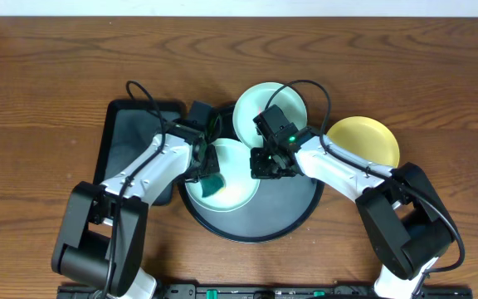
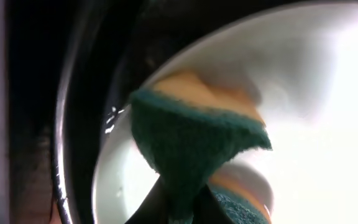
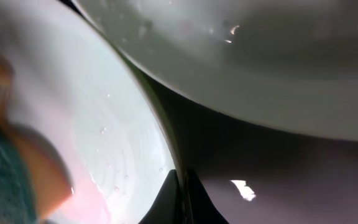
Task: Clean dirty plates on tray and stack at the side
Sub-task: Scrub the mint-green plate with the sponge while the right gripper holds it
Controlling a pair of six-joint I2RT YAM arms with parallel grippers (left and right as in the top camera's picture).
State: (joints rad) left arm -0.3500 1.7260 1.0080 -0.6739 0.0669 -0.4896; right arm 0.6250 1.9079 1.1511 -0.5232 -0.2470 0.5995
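A pale mint-green plate (image 1: 239,193) lies on the left part of the round black tray (image 1: 293,208). My left gripper (image 1: 210,176) is shut on a green and yellow sponge (image 1: 213,184), which presses on this plate. In the left wrist view the sponge (image 2: 197,140) rests on the plate (image 2: 328,124) just ahead of the fingers (image 2: 182,208). My right gripper (image 1: 264,163) is shut on the plate's right rim; the right wrist view shows the rim (image 3: 166,143) between the fingertips (image 3: 182,199). A second mint plate (image 1: 270,112) sits at the tray's back edge. A pale yellow plate (image 1: 362,141) lies on the table to the right.
A smaller rectangular black tray (image 1: 131,137) lies left of the round tray, under my left arm. Cables loop over both arms near the back plate. The second mint plate (image 3: 260,62) is close above my right gripper's fingers in the right wrist view.
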